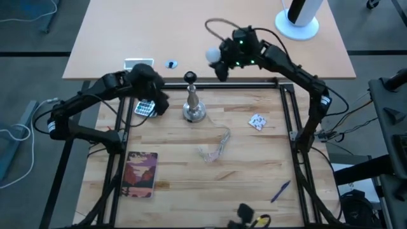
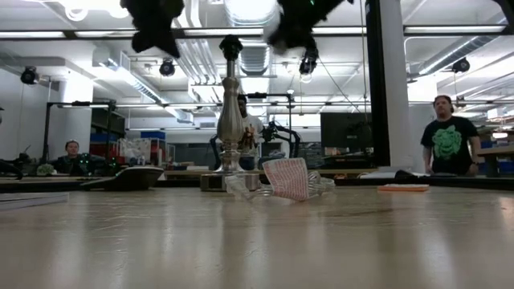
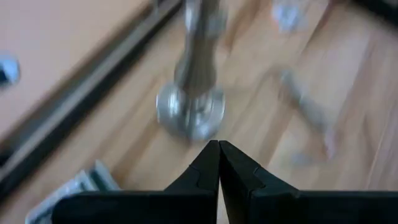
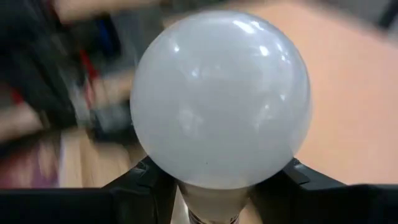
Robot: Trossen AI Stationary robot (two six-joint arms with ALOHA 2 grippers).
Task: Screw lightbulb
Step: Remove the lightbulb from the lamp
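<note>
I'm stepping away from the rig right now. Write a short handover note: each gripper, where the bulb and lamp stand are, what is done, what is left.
Right gripper: shut on the lightbulb, held in the air past the table's far edge, to the right of the lamp stand.
Left gripper: shut, empty, hanging just left of the lamp stand.
Lamp stand: upright near the far edge of the wooden table, socket on top, empty.
Done: bulb picked up.
Left: bring the bulb over the socket, base down, and screw it in; the left arm may need to steady the stand.

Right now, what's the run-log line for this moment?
right end effector: holding lightbulb, raised | left end effector: shut, beside lamp stand | bulb not in socket
</note>
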